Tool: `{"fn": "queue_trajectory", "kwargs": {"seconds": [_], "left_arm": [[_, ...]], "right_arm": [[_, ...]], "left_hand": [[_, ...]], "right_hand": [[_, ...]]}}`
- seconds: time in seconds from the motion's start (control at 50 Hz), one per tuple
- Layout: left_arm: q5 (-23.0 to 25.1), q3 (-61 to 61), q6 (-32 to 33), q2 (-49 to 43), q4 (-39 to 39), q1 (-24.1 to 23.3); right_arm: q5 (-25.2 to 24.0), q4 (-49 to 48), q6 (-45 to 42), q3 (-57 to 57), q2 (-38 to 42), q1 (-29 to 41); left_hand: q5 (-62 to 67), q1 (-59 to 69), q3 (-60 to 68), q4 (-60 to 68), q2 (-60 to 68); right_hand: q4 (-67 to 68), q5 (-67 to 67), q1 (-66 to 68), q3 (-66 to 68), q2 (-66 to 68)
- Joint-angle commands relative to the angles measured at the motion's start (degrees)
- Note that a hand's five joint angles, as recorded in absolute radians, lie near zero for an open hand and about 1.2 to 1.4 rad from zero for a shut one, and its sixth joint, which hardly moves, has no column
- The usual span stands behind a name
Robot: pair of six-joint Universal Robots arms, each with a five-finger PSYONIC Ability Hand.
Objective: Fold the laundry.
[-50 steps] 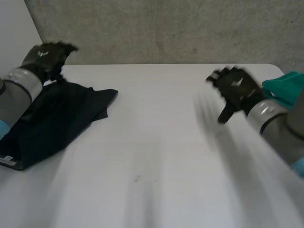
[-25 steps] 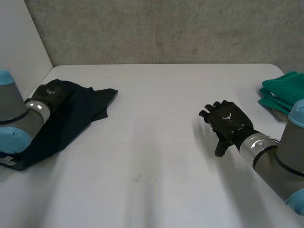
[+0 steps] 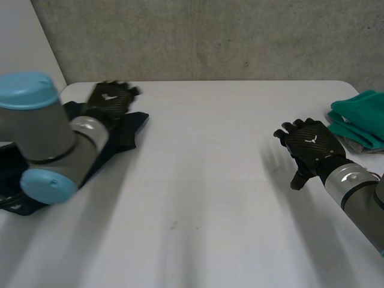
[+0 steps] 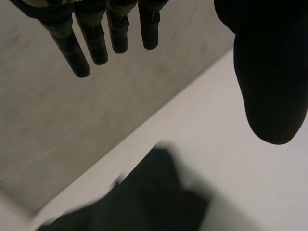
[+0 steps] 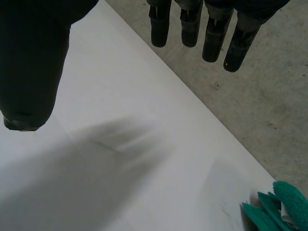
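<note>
While the dark garment (image 3: 127, 133) is lying heaped at the frame's left, the left hand (image 3: 111, 99) is being held above its upper corner and the right hand (image 3: 309, 144) over bare table (image 3: 204, 198) near the green stack (image 3: 359, 117), both straight-fingered and empty, probably readied for grasping.

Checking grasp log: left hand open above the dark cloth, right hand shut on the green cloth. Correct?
No. The right hand is open over the table, apart from the green cloth, as the right wrist view shows. The rest stands.
</note>
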Motion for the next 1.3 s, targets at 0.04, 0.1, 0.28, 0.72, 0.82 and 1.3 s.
{"fn": "queue_trajectory", "kwargs": {"seconds": [0.04, 0.1, 0.28, 0.72, 0.82, 1.3], "left_arm": [[-3.6, -2.3, 14.4, 0.5, 0.3, 13.8], [-4.0, -2.0, 16.1, -0.5, 0.5, 18.4], [-4.3, 3.4, 18.6, -9.9, 2.0, 22.6], [-8.5, 4.0, -0.2, 0.5, 13.1, -8.1], [-6.6, 5.1, -9.7, -1.7, 13.3, -18.2], [0.6, -9.4, -16.1, 9.5, 13.3, -14.3]], "right_arm": [[-0.1, -0.4, 0.0, 0.0, 0.9, 0.0], [-0.1, -0.4, 0.0, 0.1, 2.0, 0.4], [-0.1, -0.8, 0.0, 0.7, 2.9, 0.7], [0.9, -2.0, 0.0, 1.2, 2.7, -0.4], [1.0, -2.6, 0.2, 1.3, 2.4, -1.8], [0.4, -1.3, 1.0, 0.3, 1.4, -3.0]], "left_hand": [[-0.8, -0.8, -1.2, -0.7, -0.8], [-0.8, -0.8, -1.2, -0.7, -0.8], [5.5, 5.5, 5.1, 5.6, 5.6], [67.3, 67.3, 66.9, 67.4, 67.3], [67.3, 67.3, 66.9, 67.4, 67.3], [-2.7, -2.7, -3.1, -2.6, -2.7]], "right_hand": [[-3.6, -3.7, -1.7, -2.5, -2.8], [-3.6, -3.7, -1.7, -2.5, -2.8], [-3.6, -3.7, -1.7, -2.5, -2.8], [-3.6, -3.7, -1.7, -2.5, -2.8], [-3.6, -3.7, -1.7, -2.5, -2.8], [-3.6, -3.7, -1.7, -2.5, -2.8]]}}
